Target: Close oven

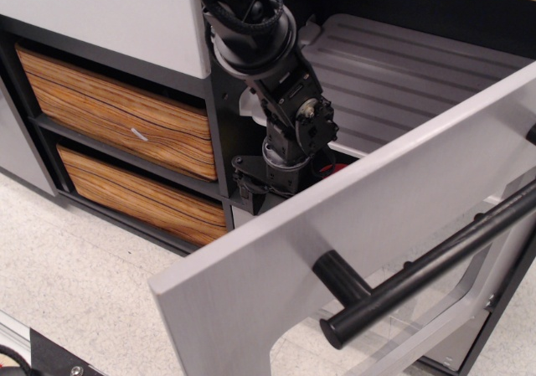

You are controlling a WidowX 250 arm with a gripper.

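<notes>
I see the oven (394,83) standing open, its grey door (276,267) swung out toward the camera, filling the lower right. A long black bar handle (435,263) runs across the door's outer face. The ribbed rack (402,74) shows inside, upper right. My arm's gripper (268,183) sits low behind the door's upper edge, beside the wooden drawers (126,150); the door hides its fingertips, so I cannot tell whether it is spread or clenched. To close well, I judge I should press the door's outer face steadily, following the hinge arc.
</notes>
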